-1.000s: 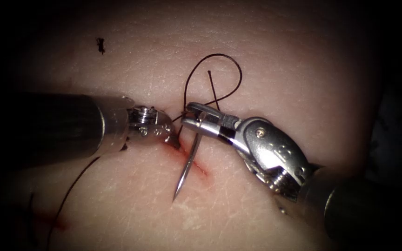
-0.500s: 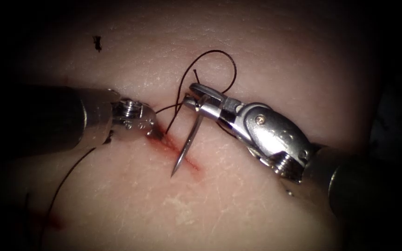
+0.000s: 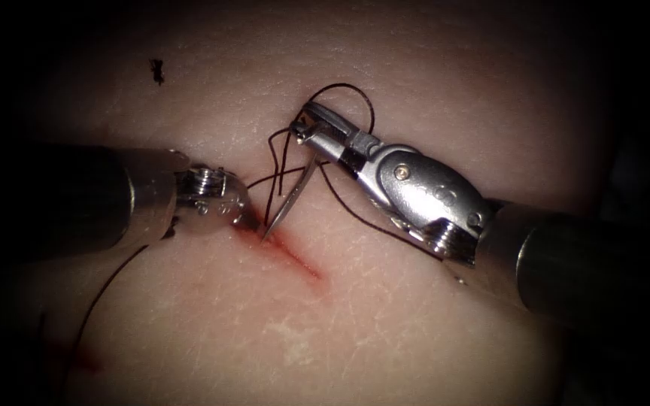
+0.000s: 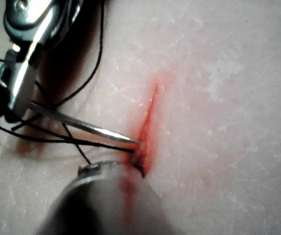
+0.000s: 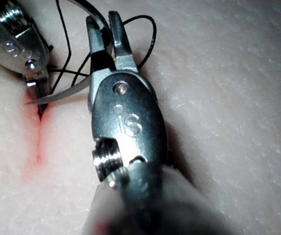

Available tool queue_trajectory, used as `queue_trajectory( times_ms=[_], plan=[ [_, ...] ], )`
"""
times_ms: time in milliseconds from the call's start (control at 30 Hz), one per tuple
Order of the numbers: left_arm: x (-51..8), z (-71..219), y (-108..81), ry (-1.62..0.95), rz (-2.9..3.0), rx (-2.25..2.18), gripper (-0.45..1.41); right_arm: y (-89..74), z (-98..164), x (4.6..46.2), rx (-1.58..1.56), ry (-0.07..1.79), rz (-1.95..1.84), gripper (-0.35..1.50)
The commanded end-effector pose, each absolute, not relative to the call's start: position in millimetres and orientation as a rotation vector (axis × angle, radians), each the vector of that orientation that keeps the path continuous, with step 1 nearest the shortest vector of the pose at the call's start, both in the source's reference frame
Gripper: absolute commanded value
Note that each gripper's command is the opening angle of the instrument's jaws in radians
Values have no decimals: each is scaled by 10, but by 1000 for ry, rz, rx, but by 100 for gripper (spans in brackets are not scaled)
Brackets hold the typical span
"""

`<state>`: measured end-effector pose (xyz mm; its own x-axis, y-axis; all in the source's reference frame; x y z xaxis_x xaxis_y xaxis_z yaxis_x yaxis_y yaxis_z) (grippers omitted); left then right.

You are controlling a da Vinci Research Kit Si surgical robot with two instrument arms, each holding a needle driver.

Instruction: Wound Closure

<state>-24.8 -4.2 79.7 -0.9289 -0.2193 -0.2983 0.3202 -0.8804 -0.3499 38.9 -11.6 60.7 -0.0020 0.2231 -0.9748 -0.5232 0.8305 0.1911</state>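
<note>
My right tool (image 3: pixel 302 126) comes in from the right, jaws shut on the curved needle (image 3: pixel 289 201) near its tail end. The needle slants down and left, and its tip touches the upper left end of the cut (image 3: pixel 299 259); I cannot tell if it has entered the tissue. The left tool (image 3: pixel 247 219) has its tip pressed at that same end, on the cut's left side, right beside the needle tip. Dark thread (image 3: pixel 344 92) loops around the right tool's jaws. The right wrist view shows the needle (image 5: pixel 62 94) pointing at the left tool (image 5: pixel 38 98).
A strand of thread (image 3: pixel 114 278) runs from under the left tool down to the lower left. Red fluid (image 3: pixel 84 365) stains the tissue there. A small dark speck (image 3: pixel 158 70) lies on the tissue at the upper left.
The right tool has moved up and left with the needle, carrying its tip from the skin below the cut to the upper left end. The left tool has drawn back leftwards.
</note>
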Motion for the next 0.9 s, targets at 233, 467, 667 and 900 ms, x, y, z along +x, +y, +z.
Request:
queue_trajectory(
  times_ms=[233,467,667,900],
  plan=[
    [-255,790,-57,593,-2778,367,-27,-131,618,403,-297,1432,523,-35],
    [-253,781,-58,600,-2776,369,-18,-152,626,409,-331,1378,437,-35],
    [-256,777,-61,601,-2778,368,-18,-161,627,414,-347,1346,389,-35],
    [-255,772,-65,604,-2776,371,-18,-166,623,419,-397,1314,330,-35]
  ],
)
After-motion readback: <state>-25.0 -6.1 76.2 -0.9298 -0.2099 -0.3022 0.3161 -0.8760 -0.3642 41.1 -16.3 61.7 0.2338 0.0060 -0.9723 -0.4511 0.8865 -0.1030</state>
